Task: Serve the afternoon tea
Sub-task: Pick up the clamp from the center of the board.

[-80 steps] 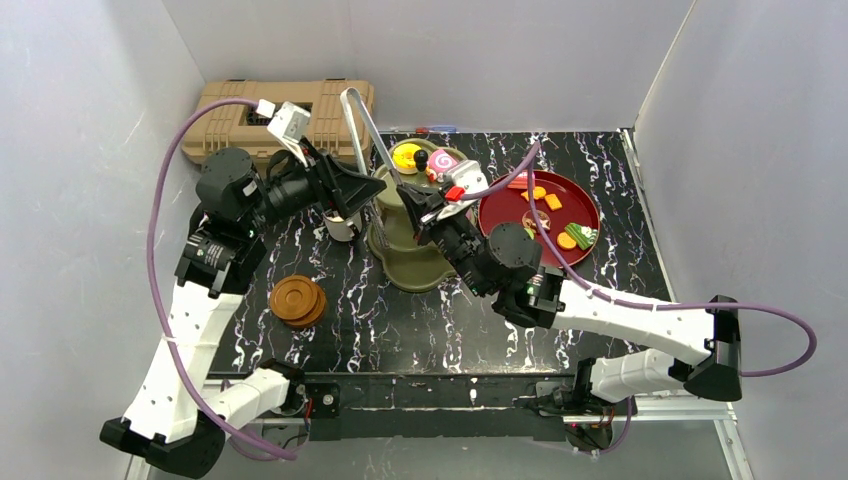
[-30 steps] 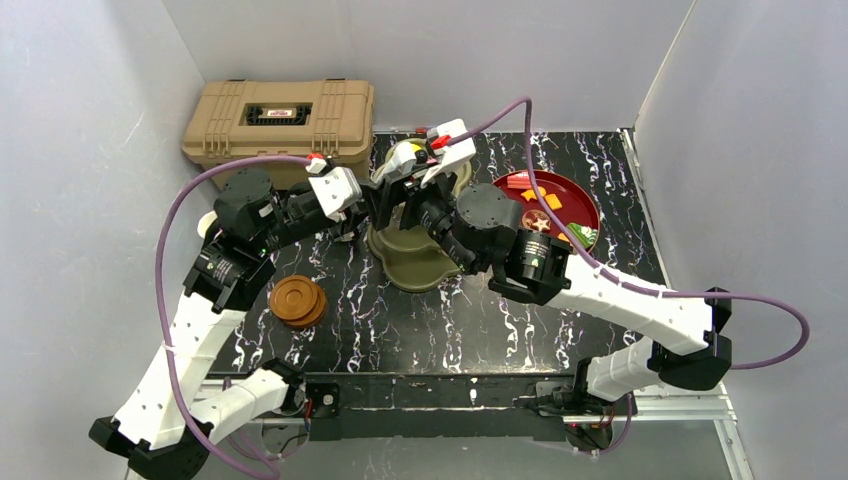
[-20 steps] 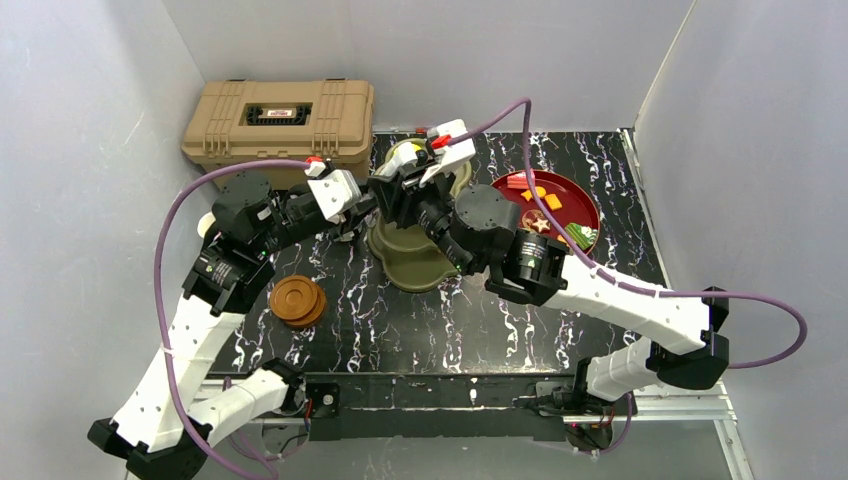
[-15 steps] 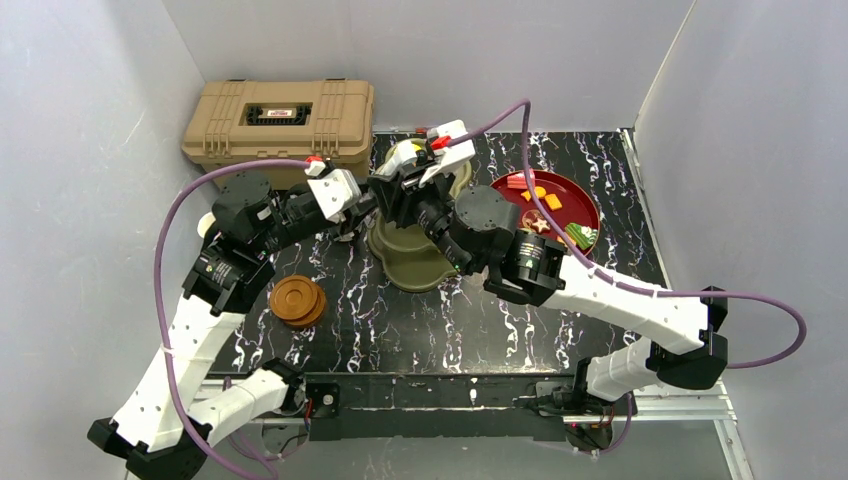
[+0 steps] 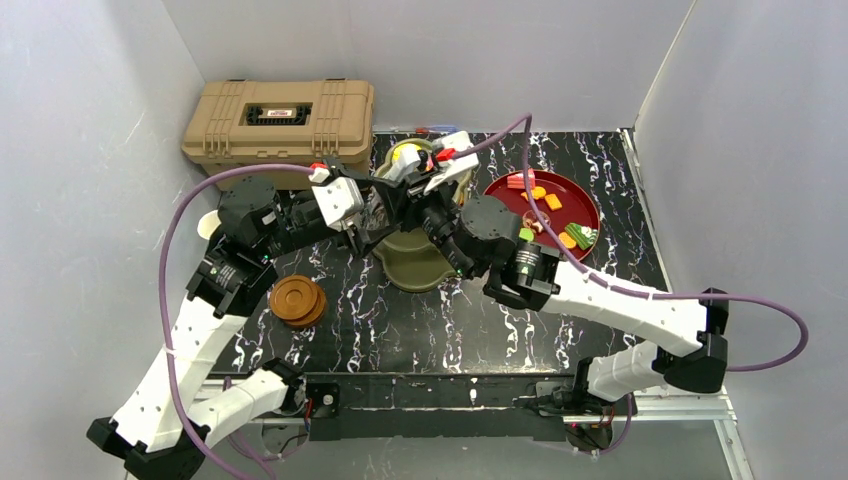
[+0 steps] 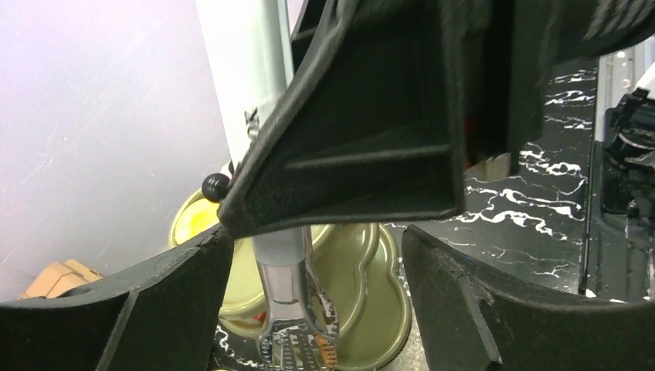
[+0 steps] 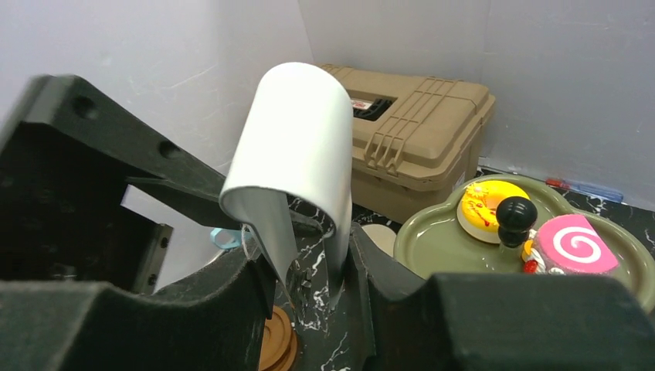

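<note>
The olive-green stand [image 5: 415, 262] sits mid-counter, its tiers lobed like clover leaves with a smooth, dull sheen. Both arms meet just above it. The right claw [image 7: 305, 270] is clamped on a pair of metal tongs [image 7: 297, 147], its matte black fingers pressing the two legs together. The tongs' broad, pale spring bend arches up over the claw.

From the left wrist, the tongs' polished legs run down to serrated tips above the stand's lower tier. The left claw [image 6: 317, 239] is spread wide to either side of them, touching neither leg.

On the stand's top tier, a glossy round black knob [image 7: 516, 212] stands in the middle. A yellow iced doughnut [image 7: 487, 205] touches it on one side and a pink square roll with a white swirl [image 7: 571, 243] on the other.

A stack of round brown wooden saucers [image 5: 296, 300] lies on the black, white-veined counter [image 5: 400, 320], left of the stand and nearer the arm bases. Right of the stand is a round dark-red plate [image 5: 572, 212] carrying small orange, red and green toy foods [image 5: 553, 202]. Behind the stand to the left stands a ribbed tan plastic toolbox [image 5: 278, 115].
</note>
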Motion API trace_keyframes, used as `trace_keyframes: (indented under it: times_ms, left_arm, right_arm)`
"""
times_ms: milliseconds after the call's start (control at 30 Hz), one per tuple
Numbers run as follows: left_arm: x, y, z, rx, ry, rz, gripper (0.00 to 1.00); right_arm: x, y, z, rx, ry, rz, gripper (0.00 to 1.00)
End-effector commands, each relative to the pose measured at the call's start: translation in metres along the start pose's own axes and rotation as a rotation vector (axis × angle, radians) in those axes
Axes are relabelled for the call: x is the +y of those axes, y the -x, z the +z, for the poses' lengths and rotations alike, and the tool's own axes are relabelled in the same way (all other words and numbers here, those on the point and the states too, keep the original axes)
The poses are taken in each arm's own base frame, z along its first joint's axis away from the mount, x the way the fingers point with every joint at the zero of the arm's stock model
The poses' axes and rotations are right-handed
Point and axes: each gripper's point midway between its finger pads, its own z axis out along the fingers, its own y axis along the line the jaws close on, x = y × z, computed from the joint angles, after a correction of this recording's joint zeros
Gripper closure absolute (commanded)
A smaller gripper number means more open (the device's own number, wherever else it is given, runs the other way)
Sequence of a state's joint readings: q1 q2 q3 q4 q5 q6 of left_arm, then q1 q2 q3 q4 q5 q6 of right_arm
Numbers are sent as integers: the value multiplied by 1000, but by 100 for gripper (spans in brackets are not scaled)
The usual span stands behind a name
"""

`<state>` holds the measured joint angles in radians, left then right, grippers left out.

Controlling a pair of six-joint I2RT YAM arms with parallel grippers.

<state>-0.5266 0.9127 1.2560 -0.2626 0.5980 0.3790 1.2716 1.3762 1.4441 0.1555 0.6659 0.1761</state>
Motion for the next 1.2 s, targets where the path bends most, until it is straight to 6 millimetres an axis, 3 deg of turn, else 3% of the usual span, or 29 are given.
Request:
trace_keyframes:
  times_ms: [0, 167, 367, 467, 633, 833, 900, 1100, 1167]
  left_arm:
    - [4, -13, 3, 38, 29, 53, 24]
    - [7, -15, 11, 49, 50, 77, 35]
    - [5, -8, 20, 40, 46, 140, 78]
    - [9, -6, 20, 48, 74, 187, 90]
    - [9, -6, 19, 52, 82, 210, 91]
    - [11, -1, 18, 45, 98, 186, 92]
    - [14, 0, 17, 46, 111, 176, 92]
    - [19, 1, 17, 53, 142, 156, 91]
    - [18, 4, 17, 44, 134, 141, 76]
  right_arm:
    - [3, 66, -19, -185, 56, 142, 72]
    - [8, 72, -24, -202, 92, 200, 71]
    - [10, 68, -23, -202, 101, 247, 66]
    - [9, 68, -24, -200, 95, 268, 55]
    - [7, 65, -24, -184, 86, 276, 31]
    - [9, 54, -19, -100, 73, 260, 25]
    - [7, 50, -18, -73, 68, 259, 28]
    - [-6, 44, -27, -33, 48, 269, 54]
    - [-10, 45, -28, -28, 37, 260, 62]
